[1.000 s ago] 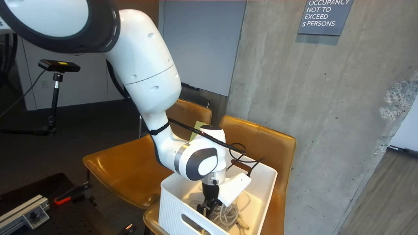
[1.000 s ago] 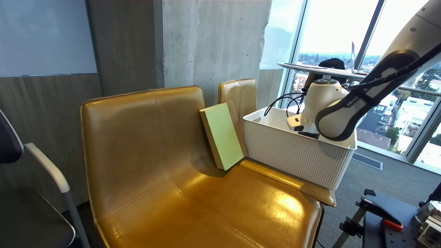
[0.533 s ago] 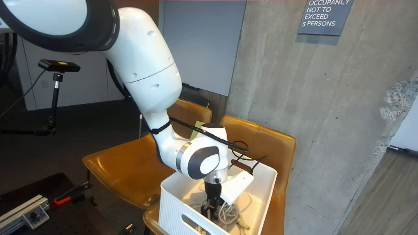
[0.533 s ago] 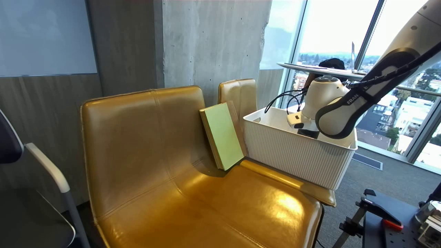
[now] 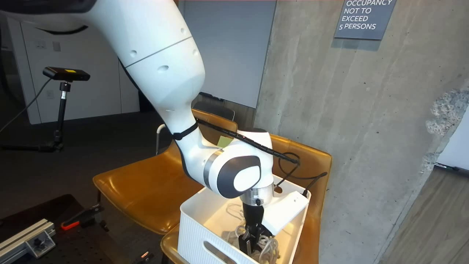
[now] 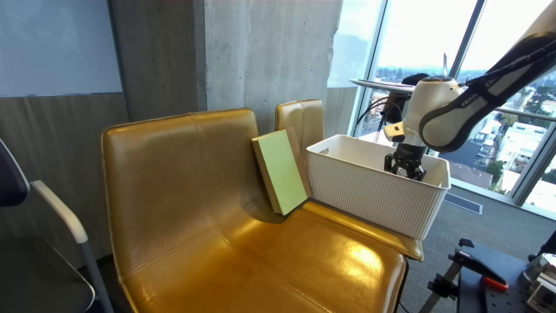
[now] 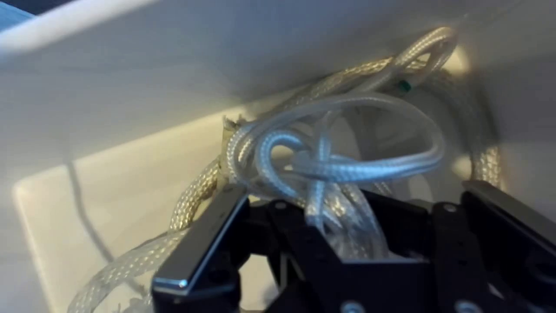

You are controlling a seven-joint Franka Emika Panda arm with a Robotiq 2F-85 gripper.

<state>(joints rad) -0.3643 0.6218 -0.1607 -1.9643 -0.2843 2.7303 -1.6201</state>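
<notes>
My black gripper is inside a white ribbed bin, which rests on a tan chair. In an exterior view the gripper's black knuckles show just above the near rim, and the fingertips are hidden. A bundle of clear braided tubing passes down between my jaws in the wrist view. I am shut on that bundle, with the pads themselves hidden behind it. Loose loops of tubing stand in front of the fingers, and more coils lie on the bin floor. One tube has a green end.
Tan leather chairs stand around the bin. A green book leans against a chair back beside it. Nearby is a black table with an orange-handled clamp. A concrete wall rises behind, and black cables trail from my wrist.
My gripper has closed and risen, so its knuckles now show above the bin rim. It has shifted sideways along the bin, and the tubing around it has moved with it.
</notes>
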